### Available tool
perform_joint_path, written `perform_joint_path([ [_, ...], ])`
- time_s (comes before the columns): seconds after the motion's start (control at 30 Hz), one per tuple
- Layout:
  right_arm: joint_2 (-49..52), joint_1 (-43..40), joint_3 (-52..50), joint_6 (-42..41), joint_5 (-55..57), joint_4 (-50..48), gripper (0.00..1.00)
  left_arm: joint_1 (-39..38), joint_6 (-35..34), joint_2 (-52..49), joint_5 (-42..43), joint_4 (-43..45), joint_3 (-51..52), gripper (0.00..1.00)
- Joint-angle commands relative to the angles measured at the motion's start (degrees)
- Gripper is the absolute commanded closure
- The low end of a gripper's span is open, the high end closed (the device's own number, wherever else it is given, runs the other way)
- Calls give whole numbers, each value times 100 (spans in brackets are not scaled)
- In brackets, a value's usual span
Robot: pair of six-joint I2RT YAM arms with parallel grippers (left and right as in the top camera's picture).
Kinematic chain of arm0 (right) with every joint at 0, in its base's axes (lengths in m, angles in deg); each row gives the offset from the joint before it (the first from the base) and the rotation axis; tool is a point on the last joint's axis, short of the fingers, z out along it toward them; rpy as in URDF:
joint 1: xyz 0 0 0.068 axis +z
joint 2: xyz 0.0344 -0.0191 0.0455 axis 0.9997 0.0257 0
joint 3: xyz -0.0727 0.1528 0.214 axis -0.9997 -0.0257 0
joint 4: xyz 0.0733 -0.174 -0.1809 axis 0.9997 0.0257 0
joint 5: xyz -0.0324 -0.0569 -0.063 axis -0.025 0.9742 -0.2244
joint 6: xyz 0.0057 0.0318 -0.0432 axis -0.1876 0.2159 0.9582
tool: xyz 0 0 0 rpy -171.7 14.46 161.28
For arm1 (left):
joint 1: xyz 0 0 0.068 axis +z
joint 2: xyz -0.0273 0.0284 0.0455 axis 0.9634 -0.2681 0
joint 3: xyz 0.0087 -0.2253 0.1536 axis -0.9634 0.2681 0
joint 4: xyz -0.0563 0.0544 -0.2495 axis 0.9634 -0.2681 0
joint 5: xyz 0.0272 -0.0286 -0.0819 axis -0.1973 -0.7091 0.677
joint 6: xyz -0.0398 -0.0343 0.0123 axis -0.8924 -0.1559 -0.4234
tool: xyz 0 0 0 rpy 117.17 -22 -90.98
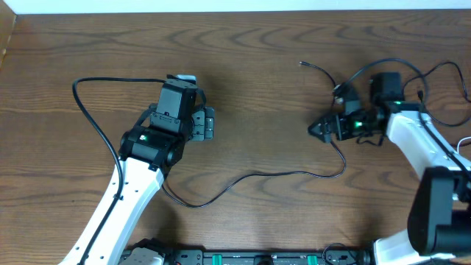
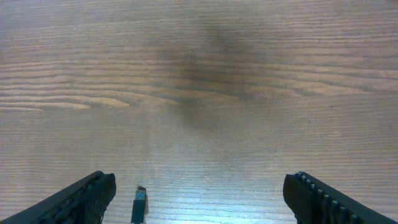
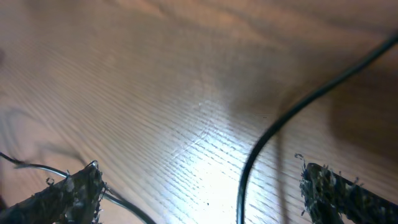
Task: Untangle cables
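My left gripper [image 1: 208,124] hangs over the table [image 1: 257,44] with its jaws wide apart, holding nothing. In its wrist view the two fingers [image 2: 93,193] sit at the lower corners. A small black plug [image 2: 139,205] lies flat on the table between them, just beside the finger at the lower left of that view and not touching it.

A long black cable [image 1: 250,177] lies loose on the table. It comes out from under my left arm [image 1: 125,199], on the near side of the left gripper, and snakes away from that gripper. Farther along it bends up toward my right gripper [image 1: 318,130]. The right gripper is well apart from the left gripper and points back toward it.

The same black cable [image 1: 324,70] runs on under the right gripper. Its plug end [image 1: 300,63] rests free on the table on the side facing the left gripper. From the plug it runs back under the right gripper and out on the near side, toward my left arm.

The right gripper is spread apart too, clamped on nothing. In its wrist view a black strand [image 3: 280,121] runs through the gap between the fingers and touches neither. I cannot tell which cable it is. A thinner strand [image 3: 37,167] passes the finger at the lower left, and the view is too blurred to show whether they touch.
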Motion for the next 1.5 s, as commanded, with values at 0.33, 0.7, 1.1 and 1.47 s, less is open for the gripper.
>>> perform_joint_path([
  [0.33,669,459,15,-345,763,-162,8,24,-92,0,-57,-20,-94,9],
  [0.7,667,1526,15,3429,857,-389,32,24,-92,0,-57,-20,-94,9],
  [1.1,669,2721,15,6756,1534,-455,85,24,-92,0,-57,-20,-94,9],
  [1.47,669,2723,15,6752,1965,-457,80,24,-92,0,-57,-20,-94,9],
])
